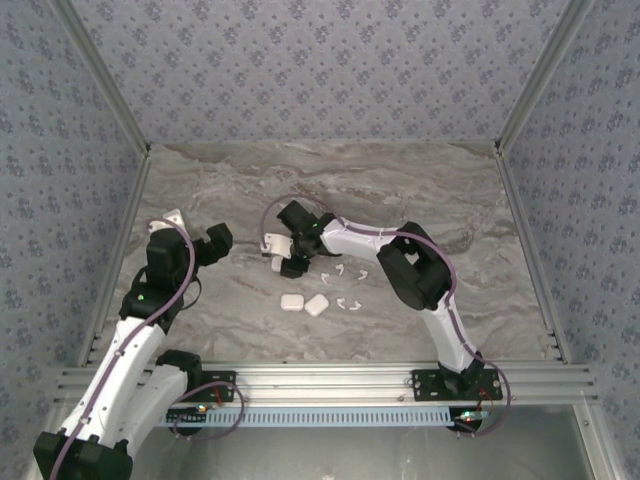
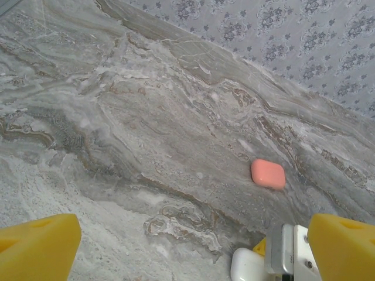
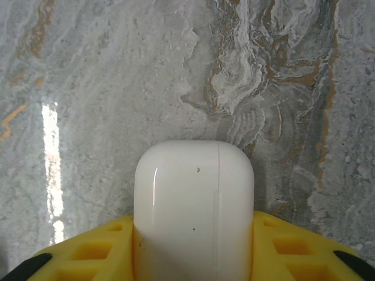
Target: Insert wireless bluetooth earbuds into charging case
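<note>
Right gripper (image 1: 285,244): you have it pinching the white case (image 3: 193,199) between its yellow pads.
Left gripper (image 2: 190,249): your jaws stand spread wide with nothing between them, well left of that case.
Earbuds (image 1: 345,270): white ones lie loose on the table (image 1: 450,200), near the case's right.

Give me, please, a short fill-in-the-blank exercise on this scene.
1. The right gripper pinches a ___ charging case.
2. The left gripper hangs ___, holding nothing.
3. In the top view, ___ other white cases lie side by side on the table.
Missing words: white; open; two.
</note>
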`<action>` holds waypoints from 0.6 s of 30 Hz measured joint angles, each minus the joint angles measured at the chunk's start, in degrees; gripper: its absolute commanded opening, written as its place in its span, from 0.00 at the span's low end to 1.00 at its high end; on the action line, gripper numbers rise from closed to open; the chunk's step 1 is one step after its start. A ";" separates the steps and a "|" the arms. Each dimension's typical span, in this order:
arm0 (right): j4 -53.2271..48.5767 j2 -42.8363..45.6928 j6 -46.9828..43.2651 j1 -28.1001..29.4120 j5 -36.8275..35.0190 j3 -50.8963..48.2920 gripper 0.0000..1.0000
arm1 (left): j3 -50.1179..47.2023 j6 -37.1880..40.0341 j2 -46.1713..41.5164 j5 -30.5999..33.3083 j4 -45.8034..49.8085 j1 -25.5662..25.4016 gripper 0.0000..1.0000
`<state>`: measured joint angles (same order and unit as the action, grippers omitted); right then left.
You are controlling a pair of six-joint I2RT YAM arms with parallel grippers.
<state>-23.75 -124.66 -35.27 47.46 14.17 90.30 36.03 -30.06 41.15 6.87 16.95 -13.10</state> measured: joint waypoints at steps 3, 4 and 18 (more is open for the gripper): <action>0.24 0.39 0.44 -0.70 -0.07 -0.31 0.32 | 0.00 -0.02 0.28 -0.81 0.00 0.00 0.99; 0.46 0.90 0.63 -1.11 -0.09 -0.83 0.32 | 0.00 -0.02 0.50 -1.40 0.00 0.02 0.99; 9.20 35.23 2.40 -9.22 -1.36 -21.84 0.32 | 8.90 -1.40 13.79 -22.86 -4.37 0.20 0.97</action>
<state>-14.55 -89.43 -32.86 38.24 12.82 68.47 44.93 -31.46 54.94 -15.99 12.58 -12.91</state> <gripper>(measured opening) 0.425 0.975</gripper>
